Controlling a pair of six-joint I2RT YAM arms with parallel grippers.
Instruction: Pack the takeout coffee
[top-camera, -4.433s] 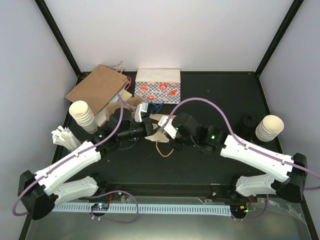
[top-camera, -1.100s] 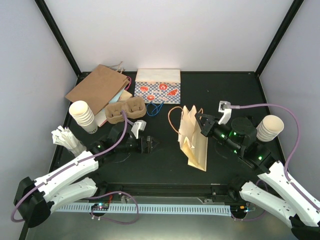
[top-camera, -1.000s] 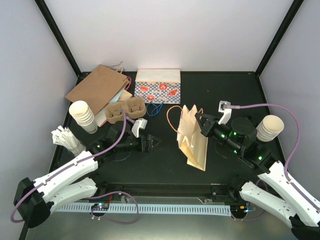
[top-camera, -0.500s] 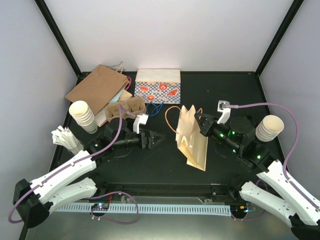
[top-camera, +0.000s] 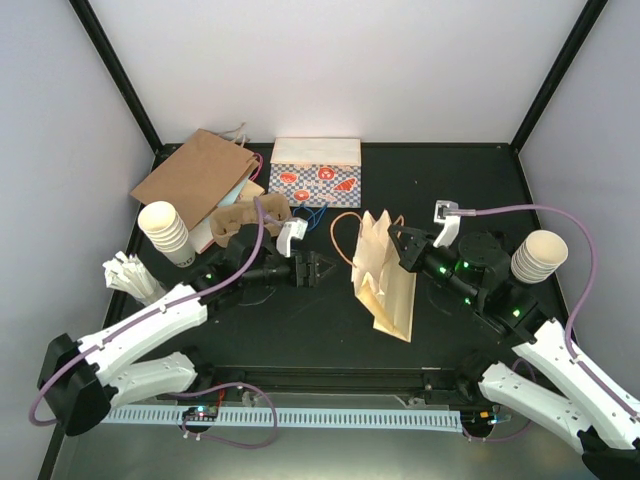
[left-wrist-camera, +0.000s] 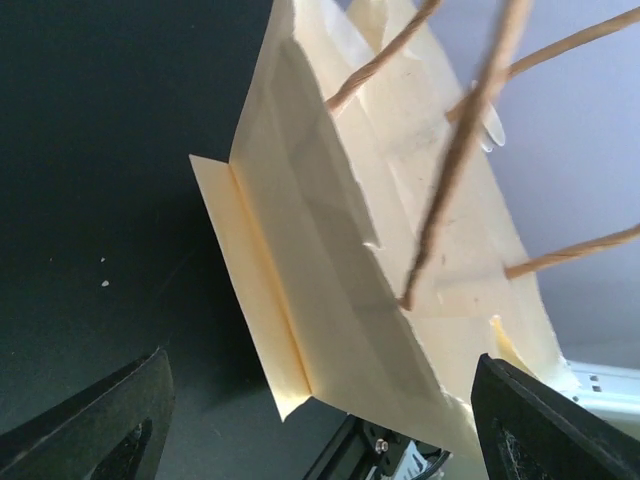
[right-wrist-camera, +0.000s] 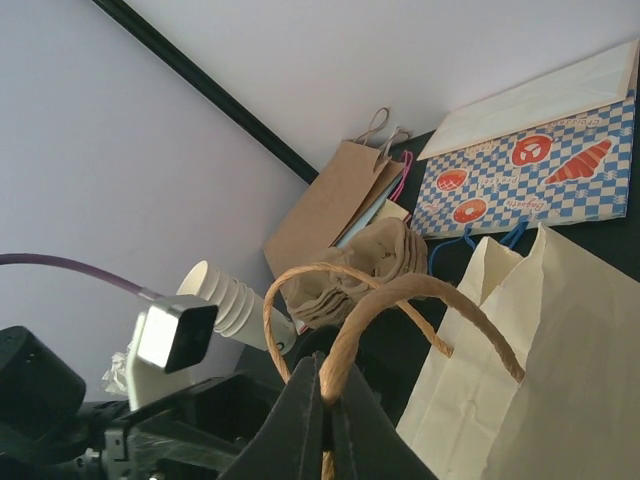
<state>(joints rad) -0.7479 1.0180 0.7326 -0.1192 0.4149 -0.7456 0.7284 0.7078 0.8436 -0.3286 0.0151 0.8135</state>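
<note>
You're working in a robot lab cell, a test bench dressed with coffee-shop props rather than a real café. The black tabletop (top-camera: 430, 185) sits inside a frame of black posts (top-camera: 115, 70) with plain pale wall panels (top-camera: 330, 60) on three sides. A slotted white cable duct (top-camera: 330, 417) runs along the near edge behind both claws, and purple cables (top-camera: 500, 210) loop off the arms.

The props:
- Beyond your left claw (top-camera: 314, 268) lie a brown paper bag (top-camera: 190, 175), a checked bakery bag (top-camera: 315, 182) and a cardboard cup carrier (top-camera: 232, 214).
- A stack of lidless paper cups (top-camera: 165, 232) stands to its left.
- Another cup stack (top-camera: 540, 255) stands right of your right claw (top-camera: 398, 238).
- A cream paper bag (top-camera: 390, 290) hangs by its handle from your right claw, between the claws.
</note>
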